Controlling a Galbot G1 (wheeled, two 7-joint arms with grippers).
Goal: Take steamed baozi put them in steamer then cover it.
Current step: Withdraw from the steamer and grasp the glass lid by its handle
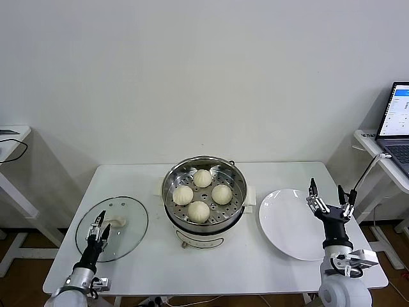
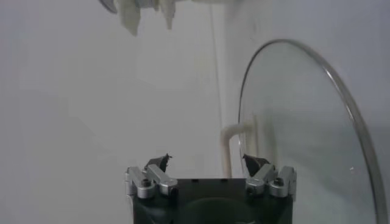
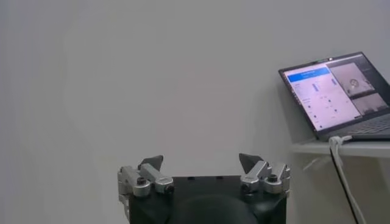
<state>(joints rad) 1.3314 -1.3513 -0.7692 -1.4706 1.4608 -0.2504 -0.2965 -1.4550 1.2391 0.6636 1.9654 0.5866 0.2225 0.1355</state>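
Observation:
Four cream-white steamed baozi [image 1: 202, 178] [image 1: 183, 194] [image 1: 222, 193] [image 1: 199, 210] lie on the perforated tray inside the uncovered steel steamer [image 1: 211, 225] at the table's middle. The clear glass cover [image 1: 131, 220] lies flat on the table at the left, with its white handle [image 1: 117, 222] up. My left gripper [image 1: 101, 225] is open and empty over the cover's near side, just beside the handle. In the left wrist view the gripper [image 2: 206, 159] faces the cover [image 2: 298, 128] and the handle [image 2: 234, 137]. My right gripper [image 1: 331, 192] is open and empty, raised at the plate's right edge; it also shows in the right wrist view [image 3: 201, 159].
An empty flat white plate [image 1: 291, 224] lies right of the steamer. A laptop [image 1: 397, 121] stands on a side table at the far right, with a cable hanging near the right arm. Another side table stands at the far left. The wall is close behind.

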